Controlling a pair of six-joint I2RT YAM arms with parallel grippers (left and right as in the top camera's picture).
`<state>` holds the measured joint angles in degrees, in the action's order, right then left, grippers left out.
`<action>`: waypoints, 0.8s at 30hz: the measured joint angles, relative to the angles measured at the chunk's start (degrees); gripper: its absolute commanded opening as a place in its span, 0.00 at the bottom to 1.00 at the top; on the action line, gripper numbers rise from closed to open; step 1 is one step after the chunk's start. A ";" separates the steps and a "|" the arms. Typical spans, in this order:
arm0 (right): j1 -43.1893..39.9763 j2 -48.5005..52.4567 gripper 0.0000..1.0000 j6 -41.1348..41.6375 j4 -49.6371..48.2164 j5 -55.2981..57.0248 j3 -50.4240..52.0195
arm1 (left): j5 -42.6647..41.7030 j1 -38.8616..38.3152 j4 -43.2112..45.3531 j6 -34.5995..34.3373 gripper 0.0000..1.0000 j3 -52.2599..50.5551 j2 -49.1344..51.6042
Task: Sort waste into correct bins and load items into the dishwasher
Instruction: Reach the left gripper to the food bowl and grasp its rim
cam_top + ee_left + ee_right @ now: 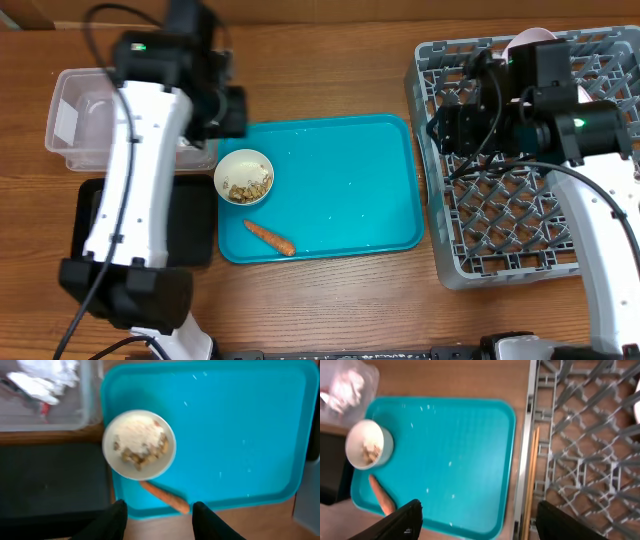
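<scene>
A small white bowl [244,177] with beige food scraps sits on the teal tray's left side, with the orange carrot piece [270,237] in front of it. My left gripper [159,512] is open and empty, high above the bowl [139,445] and carrot [165,496]. The clear tub [75,120] holds the white tissue [50,380] and a bit of red wrapper [45,408]. My right gripper [477,515] is open and empty above the grey dish rack's [520,200] left edge, where the chopsticks [532,475] lie. A white dish [530,40] stands at the rack's far side.
The teal tray [350,180] lies in the middle, bare apart from the bowl, the carrot and a few crumbs. The black tray [195,235] lies at the front left, partly under my left arm. Wooden table shows between the trays and the rack.
</scene>
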<state>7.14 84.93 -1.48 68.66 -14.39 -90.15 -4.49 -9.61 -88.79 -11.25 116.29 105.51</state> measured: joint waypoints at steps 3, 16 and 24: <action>-0.04 0.87 0.77 0.94 2.21 3.54 0.07 | 2.71 -4.61 -1.57 -2.56 0.45 -0.52 0.00; -1.81 0.96 0.78 4.98 9.44 13.55 0.15 | 12.35 -13.97 -7.54 -17.51 0.45 -8.63 -3.37; -3.78 0.96 0.79 5.79 9.31 14.23 0.17 | 18.93 -16.61 6.12 -28.98 0.84 -21.16 -16.87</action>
<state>3.36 85.89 4.32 77.97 -0.16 -89.97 14.44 -26.22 -82.67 -40.23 95.13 88.64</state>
